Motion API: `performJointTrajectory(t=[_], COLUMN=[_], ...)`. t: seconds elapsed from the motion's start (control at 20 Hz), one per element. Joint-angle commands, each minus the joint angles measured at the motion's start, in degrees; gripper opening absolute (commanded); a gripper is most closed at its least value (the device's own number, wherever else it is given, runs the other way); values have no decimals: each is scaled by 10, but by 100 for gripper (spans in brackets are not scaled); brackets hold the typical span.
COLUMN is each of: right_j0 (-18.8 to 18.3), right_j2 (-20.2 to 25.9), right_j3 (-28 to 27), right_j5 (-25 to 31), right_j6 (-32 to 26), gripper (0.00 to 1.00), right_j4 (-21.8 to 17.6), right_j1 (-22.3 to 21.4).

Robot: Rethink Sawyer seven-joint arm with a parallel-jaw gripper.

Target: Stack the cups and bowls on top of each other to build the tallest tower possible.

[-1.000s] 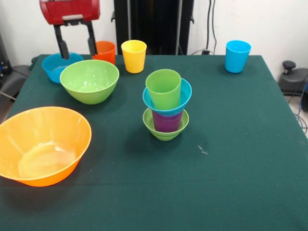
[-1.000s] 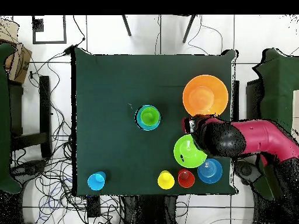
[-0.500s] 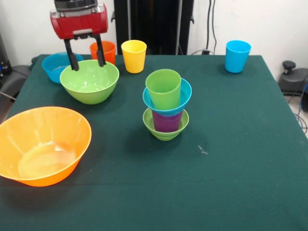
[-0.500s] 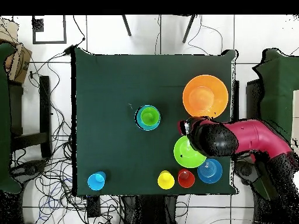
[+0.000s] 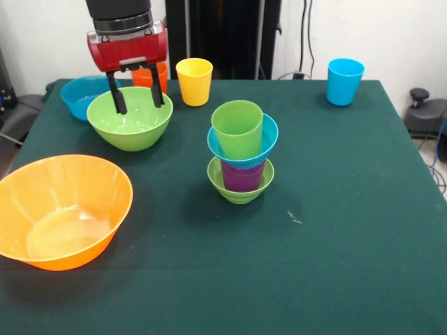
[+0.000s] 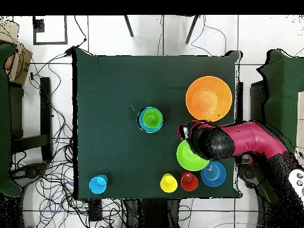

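The tower stands mid-table: small green bowl, purple cup, small blue bowl, green cup on top; it shows in the overhead view. My gripper is open, its fingers hanging high above the table, on the near side of the medium green bowl. The arm covers part of that bowl in the overhead view. The medium blue bowl sits behind it. The orange cup, yellow cup and light blue cup stand along the far edge. The large orange bowl is near left.
The table is covered by a dark green cloth. Cables and a chair lie on the floor around the table. The robot's arm reaches in from the right side in the overhead view.
My gripper has moved rightward and down, and now hangs in front of the medium green bowl. Nothing on the table has moved.
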Motion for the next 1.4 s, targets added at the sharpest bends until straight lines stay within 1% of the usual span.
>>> performJointTrajectory(t=[0.05,0.3,0.55,0.85,1.05,1.15,1.4], right_j0=[13,11,14,20,17,17,20], right_j2=[-35,-45,-57,-72,-76,-75,-80], right_j3=[0,4,17,54,62,69,88], right_j5=[0,-1,0,-25,-28,-29,-38], right_j6=[-111,-105,-94,-43,-39,-34,-15], gripper=[100,100,100,100,100,100,100], right_j4=[-58,-74,-93,-103,-103,-100,-97], right_j1=[38,42,33,24,21,11,2])
